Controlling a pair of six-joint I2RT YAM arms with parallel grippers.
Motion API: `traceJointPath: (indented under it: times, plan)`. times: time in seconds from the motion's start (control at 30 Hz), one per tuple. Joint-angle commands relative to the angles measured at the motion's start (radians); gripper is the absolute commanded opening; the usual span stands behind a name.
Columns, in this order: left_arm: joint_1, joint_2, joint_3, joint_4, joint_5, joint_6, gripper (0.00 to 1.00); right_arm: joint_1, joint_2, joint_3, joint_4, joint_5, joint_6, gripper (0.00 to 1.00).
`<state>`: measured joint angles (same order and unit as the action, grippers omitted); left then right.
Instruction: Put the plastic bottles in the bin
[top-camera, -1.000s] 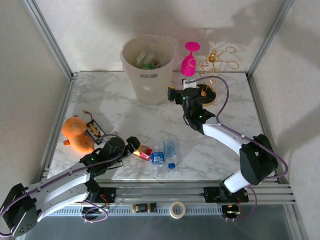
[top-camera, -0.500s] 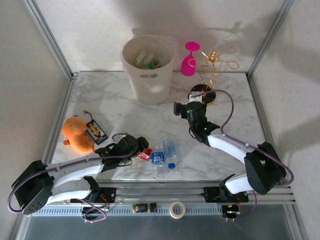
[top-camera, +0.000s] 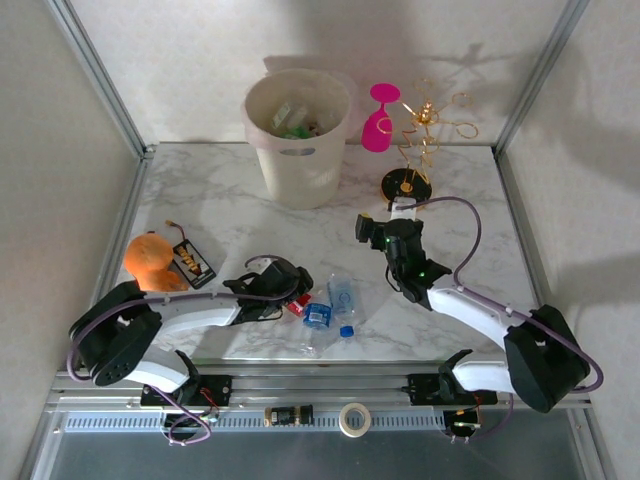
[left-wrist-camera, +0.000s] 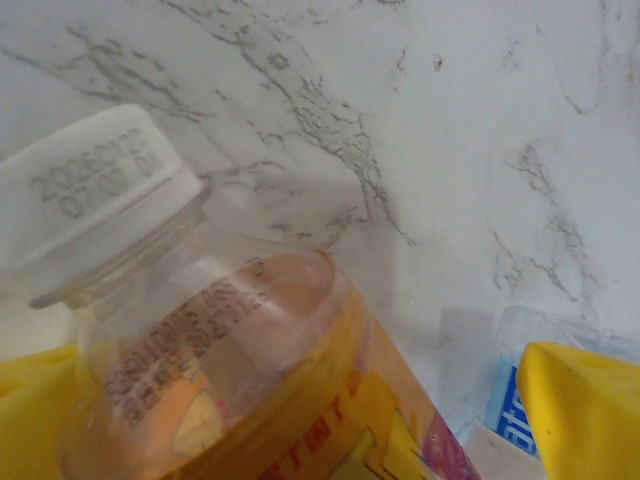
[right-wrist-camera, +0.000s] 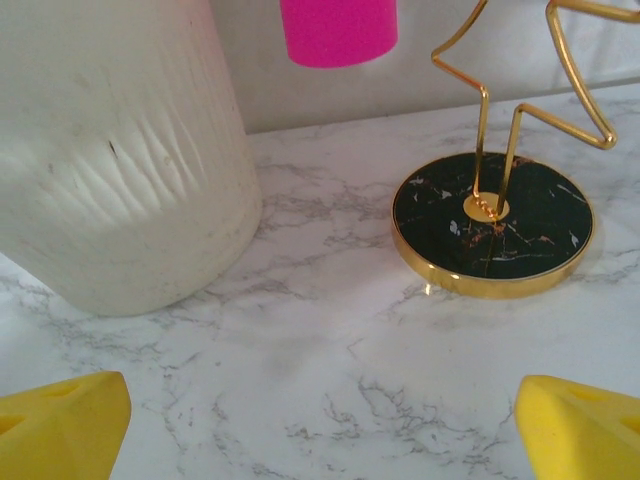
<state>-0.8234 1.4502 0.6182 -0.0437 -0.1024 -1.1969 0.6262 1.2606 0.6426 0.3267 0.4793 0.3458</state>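
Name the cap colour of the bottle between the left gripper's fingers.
White cap, stamped with dark digits; clearest in the left wrist view.

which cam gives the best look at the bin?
Top external: the bin is seen whole, with open rim, handle slot, and bottles inside. Right wrist catches just part of its ribbed side wall, close up.

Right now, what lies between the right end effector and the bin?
Bare marble tabletop, seen in the right wrist view, separates the right end effector from the bin.
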Motion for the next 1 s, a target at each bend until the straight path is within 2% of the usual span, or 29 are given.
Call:
traceJointPath:
  times: [0.0, 0.1, 0.23, 0.43, 0.73, 0.97]
  plan:
    - [-0.008, 0.053, 0.041, 0.046, -0.044, 0.032, 0.95, 0.002, -0.037, -0.020, 0.038, 0.032, 0.015, 0.99]
    - [-0.006, 0.084, 0.048, 0.070, -0.065, 0.039, 0.87, 0.002, -0.049, -0.028, 0.035, 0.040, 0.010, 0.99]
    - [-0.004, 0.106, 0.059, 0.092, -0.094, 0.051, 0.72, 0.001, -0.056, -0.035, 0.032, 0.049, 0.010, 0.99]
    - [0.011, 0.111, 0.070, 0.128, -0.141, 0.056, 0.61, 0.002, -0.057, -0.032, 0.028, 0.037, 0.025, 0.99]
    - [0.040, 0.016, 0.053, 0.236, -0.288, 0.099, 0.55, 0.002, -0.046, -0.051, 0.061, -0.038, 0.081, 0.99]
    - [0.117, -0.088, 0.036, 0.330, -0.325, 0.194, 0.53, 0.002, -0.016, -0.055, 0.119, -0.151, 0.105, 0.99]
